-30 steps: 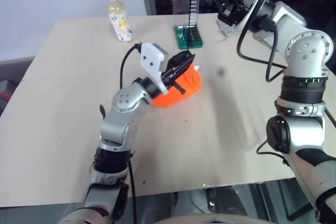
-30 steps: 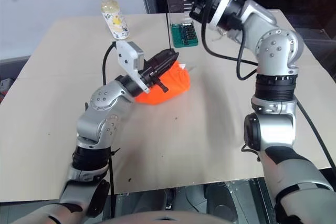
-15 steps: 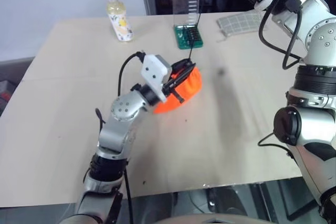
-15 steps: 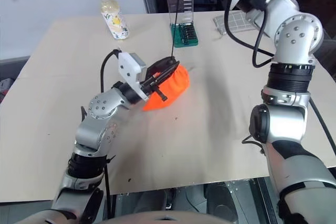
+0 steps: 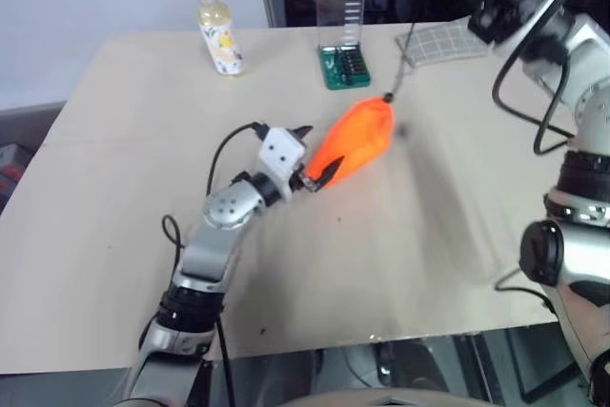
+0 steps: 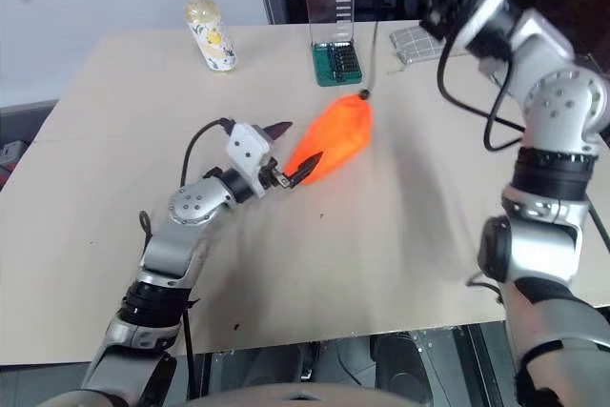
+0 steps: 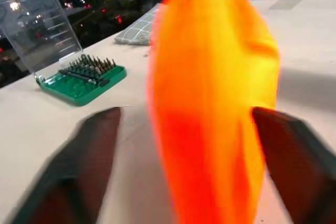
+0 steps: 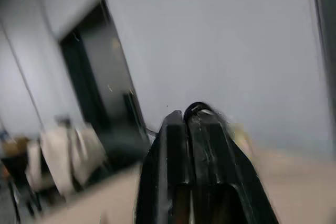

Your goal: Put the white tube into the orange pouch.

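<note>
The orange pouch [image 5: 357, 138] lies stretched long across the table's middle. Its thin black cord [image 5: 400, 59] runs taut from the far corner up toward my right arm. My left gripper [image 5: 317, 152] is open, level with the table, one finger on each side of the pouch's near end; in the left wrist view the pouch [image 7: 210, 103] stands between the spread fingers. My right gripper [image 8: 184, 116] is raised high at the right with its fingers pressed together, a loop of the black cord at their tip. The white tube is hidden.
A pale yellow bottle [image 5: 214, 40] stands at the back left. A green bit set with a clear lid [image 5: 343, 64] sits at the back middle, and a grey checked cloth [image 5: 438, 43] lies to its right. The near table edge [image 5: 286, 350] runs below my left arm.
My left gripper opened but stayed around the pouch's near end. My right arm swung right, drawing the cord taut. The bunched pouch stretched out long.
</note>
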`<control>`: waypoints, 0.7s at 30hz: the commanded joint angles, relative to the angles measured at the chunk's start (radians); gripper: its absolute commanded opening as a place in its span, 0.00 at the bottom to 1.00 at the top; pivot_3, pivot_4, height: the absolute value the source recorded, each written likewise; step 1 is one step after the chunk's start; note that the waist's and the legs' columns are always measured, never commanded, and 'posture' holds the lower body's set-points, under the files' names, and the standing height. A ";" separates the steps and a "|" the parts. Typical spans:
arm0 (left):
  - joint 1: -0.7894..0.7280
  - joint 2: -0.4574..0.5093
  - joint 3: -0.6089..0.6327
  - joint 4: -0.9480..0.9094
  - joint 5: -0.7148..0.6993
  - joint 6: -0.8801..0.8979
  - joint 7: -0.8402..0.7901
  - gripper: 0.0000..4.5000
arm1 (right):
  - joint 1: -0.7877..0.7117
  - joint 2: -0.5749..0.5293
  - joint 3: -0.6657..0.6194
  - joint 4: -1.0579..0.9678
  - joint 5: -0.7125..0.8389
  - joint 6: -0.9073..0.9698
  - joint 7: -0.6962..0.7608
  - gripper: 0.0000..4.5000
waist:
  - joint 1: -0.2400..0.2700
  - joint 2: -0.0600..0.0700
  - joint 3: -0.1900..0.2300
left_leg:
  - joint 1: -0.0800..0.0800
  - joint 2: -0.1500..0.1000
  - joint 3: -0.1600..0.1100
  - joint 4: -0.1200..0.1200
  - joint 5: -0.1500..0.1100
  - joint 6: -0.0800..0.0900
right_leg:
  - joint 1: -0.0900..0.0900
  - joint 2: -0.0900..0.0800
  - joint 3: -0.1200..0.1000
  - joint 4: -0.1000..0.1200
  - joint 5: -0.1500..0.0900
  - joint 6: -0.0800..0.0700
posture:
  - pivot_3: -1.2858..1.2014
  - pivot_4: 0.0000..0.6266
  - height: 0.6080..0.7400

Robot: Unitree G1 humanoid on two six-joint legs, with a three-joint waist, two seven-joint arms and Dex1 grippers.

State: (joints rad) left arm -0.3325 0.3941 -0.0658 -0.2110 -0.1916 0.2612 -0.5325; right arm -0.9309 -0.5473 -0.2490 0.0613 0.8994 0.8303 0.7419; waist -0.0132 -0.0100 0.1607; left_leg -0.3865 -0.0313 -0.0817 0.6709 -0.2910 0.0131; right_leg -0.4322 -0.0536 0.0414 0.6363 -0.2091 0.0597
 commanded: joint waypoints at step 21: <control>0.767 0.158 0.423 -0.314 -0.160 0.133 -0.065 0.89 | 1.035 -0.347 -0.080 0.078 -0.388 -0.653 0.504 0.63 | -0.003 0.001 0.000 | 0.027 0.007 0.009 0.001 -0.005 0.008 | 0.026 0.005 0.005 -0.010 -0.006 0.001 | 0.52 0.24 1.00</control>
State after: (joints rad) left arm 0.4227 0.5542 0.3174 -0.4790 -0.3246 0.3909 -0.5941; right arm 0.0987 -0.8963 -0.2898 0.1354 0.5152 0.2197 1.2249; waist -0.0160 -0.0092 0.1611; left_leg -0.3592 -0.0234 -0.0728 0.6720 -0.2959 0.0207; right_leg -0.4057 -0.0473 0.0460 0.6262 -0.2147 0.0611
